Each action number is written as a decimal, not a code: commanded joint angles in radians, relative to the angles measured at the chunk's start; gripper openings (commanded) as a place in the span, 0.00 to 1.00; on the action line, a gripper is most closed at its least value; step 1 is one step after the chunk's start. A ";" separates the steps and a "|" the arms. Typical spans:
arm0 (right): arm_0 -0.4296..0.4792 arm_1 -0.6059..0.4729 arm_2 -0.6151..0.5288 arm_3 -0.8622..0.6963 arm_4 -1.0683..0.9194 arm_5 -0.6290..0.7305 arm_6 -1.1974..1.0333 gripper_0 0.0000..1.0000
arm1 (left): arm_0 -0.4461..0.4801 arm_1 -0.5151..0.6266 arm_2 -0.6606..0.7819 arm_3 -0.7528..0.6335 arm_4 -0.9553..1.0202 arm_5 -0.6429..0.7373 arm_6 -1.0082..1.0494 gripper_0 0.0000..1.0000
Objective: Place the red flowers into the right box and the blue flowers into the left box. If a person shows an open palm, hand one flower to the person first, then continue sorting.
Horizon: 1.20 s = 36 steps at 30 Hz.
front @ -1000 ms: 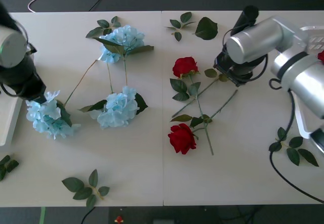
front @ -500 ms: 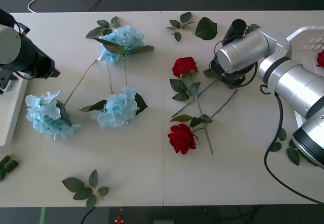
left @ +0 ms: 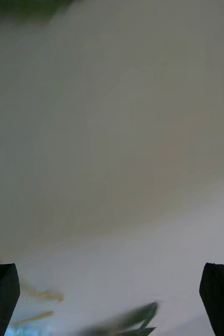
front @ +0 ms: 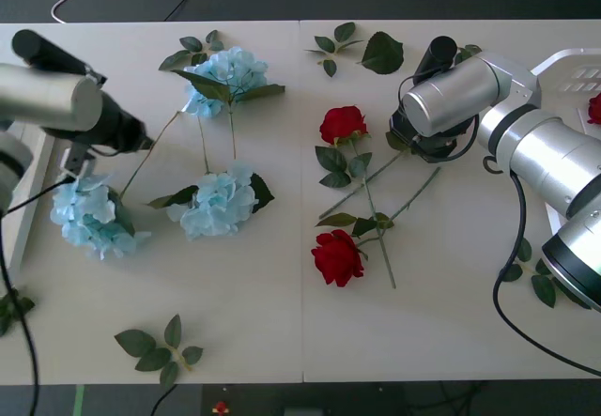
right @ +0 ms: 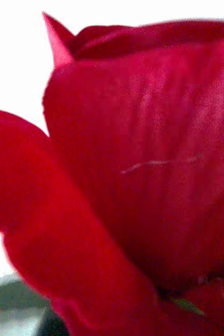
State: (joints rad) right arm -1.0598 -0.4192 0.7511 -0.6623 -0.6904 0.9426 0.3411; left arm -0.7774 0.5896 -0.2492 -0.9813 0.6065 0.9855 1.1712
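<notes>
Sorting barely begun: roses [front: 342, 123] at three o'clock, hydrangeas [front: 218, 203] at nine (left gripper [left: 110, 299] spread, right unclear).

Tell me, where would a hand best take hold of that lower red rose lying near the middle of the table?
Probably on the bare stem just right of the lower red rose, coming straight down from above. The rose lies flat with its stem running right and toward the table's far edge; that stretch is thin and leafless there, while the bloom would crush.

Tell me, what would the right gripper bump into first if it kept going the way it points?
Probably the upper red rose. The right gripper sits just beside it over the stems, and its wrist view shows red petals very close. Exact depth is hard to judge.
</notes>
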 commanded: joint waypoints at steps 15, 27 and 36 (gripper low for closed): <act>-0.063 0.019 0.005 0.000 0.000 0.068 0.004 0.00 | -0.100 0.010 -0.124 -0.014 0.174 0.113 -0.002 1.00; -0.092 -0.116 -0.036 -0.145 0.031 0.205 0.228 0.00 | -0.026 0.009 -0.125 -0.014 0.151 0.148 -0.007 1.00; -0.072 -0.325 -0.042 -0.286 0.002 0.222 0.539 0.00 | -0.006 0.009 -0.124 -0.016 0.128 0.147 -0.018 0.81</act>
State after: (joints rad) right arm -1.1034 -0.6347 0.7350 -0.8875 -0.6704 1.1580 0.7963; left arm -0.7934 0.5896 -0.3652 -0.9795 0.7506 1.1243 1.1712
